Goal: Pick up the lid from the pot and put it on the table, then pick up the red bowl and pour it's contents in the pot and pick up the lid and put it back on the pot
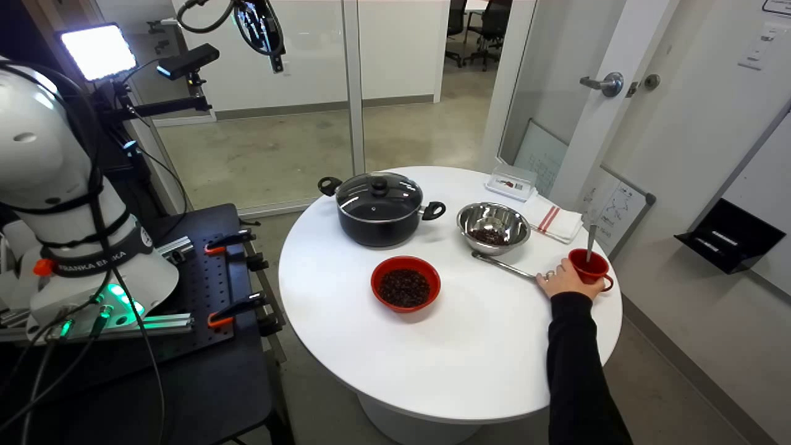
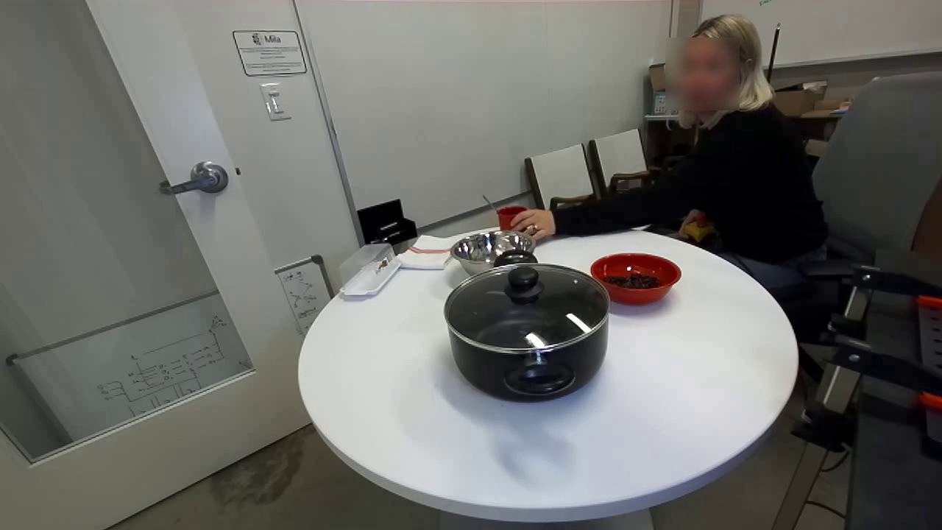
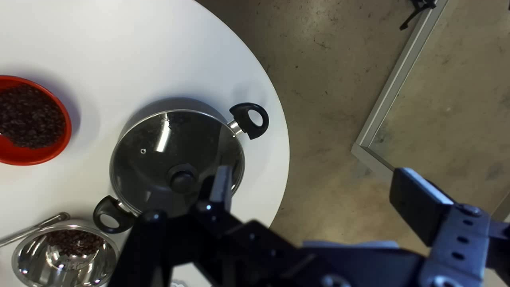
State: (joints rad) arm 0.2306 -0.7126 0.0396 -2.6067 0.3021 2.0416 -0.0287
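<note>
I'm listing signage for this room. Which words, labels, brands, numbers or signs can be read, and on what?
"FRANKA EMIKA": dark band on the robot arm, partly covered.
"Mila": wall sign; its lower lines are too small to read.
Handwriting on the whiteboard behind the door: illegible.
Marks on the black box: too blurred.
Green writing, upper whiteboard: cut off.

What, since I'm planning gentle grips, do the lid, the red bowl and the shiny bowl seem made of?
Lid: probably glossy glass, transparent with bright light streaks. Red bowl: likely smooth plastic, by its even colour and soft sheen; glazed ceramic possible. Shiny bowl: polished metal, probably steel, by its mirrored reflections.
</note>
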